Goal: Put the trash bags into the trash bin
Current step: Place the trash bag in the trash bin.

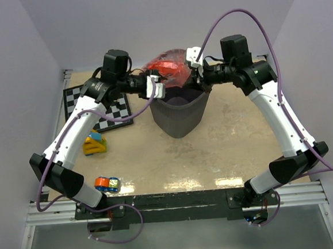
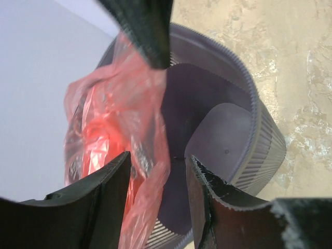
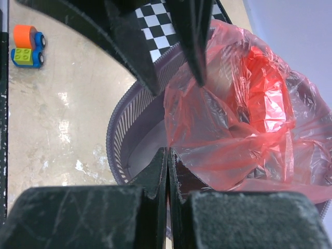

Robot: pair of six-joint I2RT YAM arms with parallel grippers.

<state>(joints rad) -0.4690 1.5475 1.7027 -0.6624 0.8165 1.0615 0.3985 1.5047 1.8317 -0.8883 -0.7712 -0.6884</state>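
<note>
**Bag bunched over bin's far rim, not yet inside**

Bag (image 3: 259, 104): crumpled in a loose mound above the bin's (image 1: 180, 117) far rim. Most of the film sits above the mouth and only a lower fold hangs inside. The bin's floor shows bare in the left wrist view. Long axis runs roughly along the far rim, from one gripper towards the other.

Right gripper (image 3: 168, 153): at the bin's right rim, fingers pressed together. The bag's edge runs into the tips, so I read this as a pinch on the film.

Left gripper (image 2: 158, 161): at the bin's left rim, jaws apart and gripping nothing. A flap of film drapes across the gap, nearer one finger. The bulk of the bag lies beyond the tips, towards the far rim.

Judgement: the key relation is bag above and behind the mouth, with the opening below and nearer. Both arms are about equally near. The left only needs to close to take the flap, then the film has to go down and in. Risk: limp film may snag on the rim.
</note>
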